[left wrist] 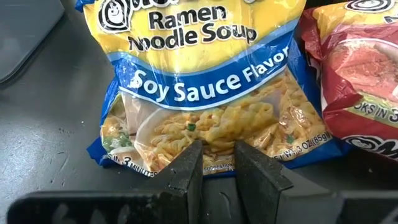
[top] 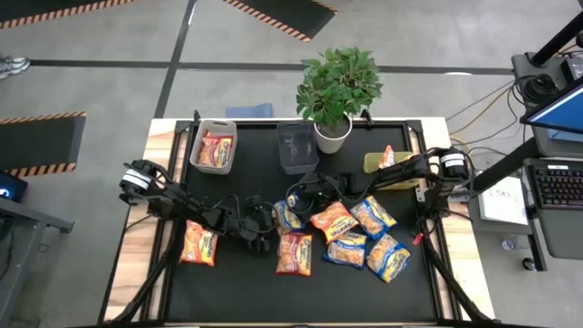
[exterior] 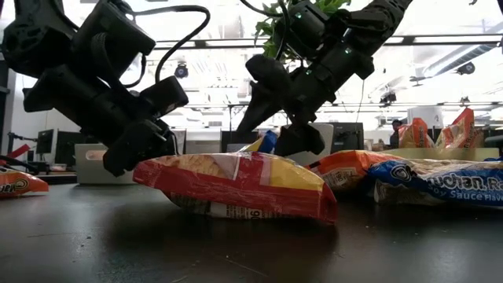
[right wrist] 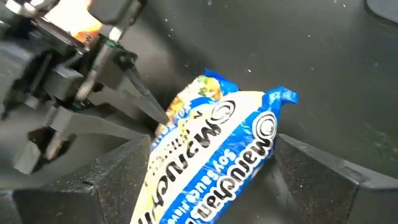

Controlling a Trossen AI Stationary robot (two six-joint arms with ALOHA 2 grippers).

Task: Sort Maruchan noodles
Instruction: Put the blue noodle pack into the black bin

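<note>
While fingers (left wrist: pixel 217 177) pinch packet (left wrist: pixel 205 87) (blue)

In the left wrist view the blue-and-yellow packet (left wrist: pixel 199 81) runs off the top edge, its brand name cut away. The red packet (left wrist: pixel 360 74) beside it is cropped by the right edge. From above, print on the binned packets (top: pixel 215 148) is too small to read

Bright overhead light, backlit low view

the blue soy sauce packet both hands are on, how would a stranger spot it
Start at the potted plant and come down to mid-mat. The soy sauce packet lies between the left hand and right hand, the only blue-and-yellow one apart from the cluster to its right.
</note>
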